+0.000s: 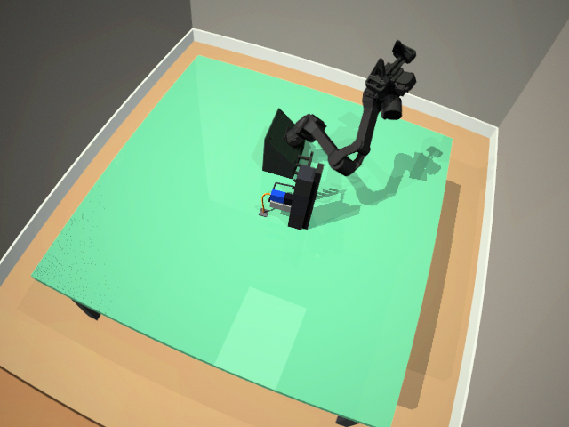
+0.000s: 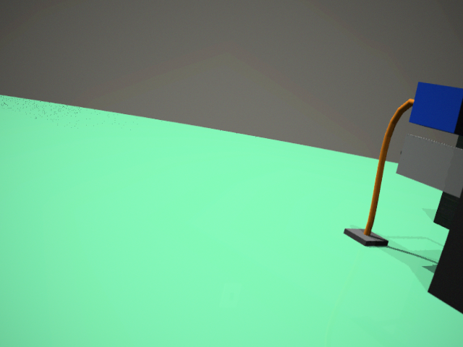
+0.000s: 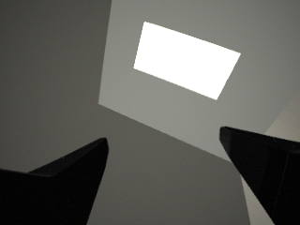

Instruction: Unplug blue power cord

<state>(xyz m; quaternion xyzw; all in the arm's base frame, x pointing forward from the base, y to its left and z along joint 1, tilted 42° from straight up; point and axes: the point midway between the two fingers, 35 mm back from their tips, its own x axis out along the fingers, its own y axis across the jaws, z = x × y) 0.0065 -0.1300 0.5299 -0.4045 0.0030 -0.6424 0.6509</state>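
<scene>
The blue plug (image 1: 277, 196) (image 2: 436, 107) is a block off the table at the side of the upright black power strip (image 1: 300, 202) (image 2: 448, 276). A dark part lies between blue block and strip; how far it sits in the strip cannot be told. Its orange cord (image 1: 262, 201) (image 2: 379, 171) bends down to a small dark base plate (image 1: 263, 213) (image 2: 364, 237) on the table. My gripper (image 1: 389, 53) (image 3: 163, 138) is open and empty, high up and well away from plug, cord and strip. The wrist view shows only walls and ceiling between the fingers.
A grey block (image 1: 284, 205) (image 2: 427, 160) sits just below the blue plug. A dark wedge-shaped box (image 1: 277, 156) stands behind the strip, near the arm's lower part. The green table (image 1: 183, 257) (image 2: 187, 224) has walls beyond it. A bright ceiling panel (image 3: 187, 61) shows in the wrist view.
</scene>
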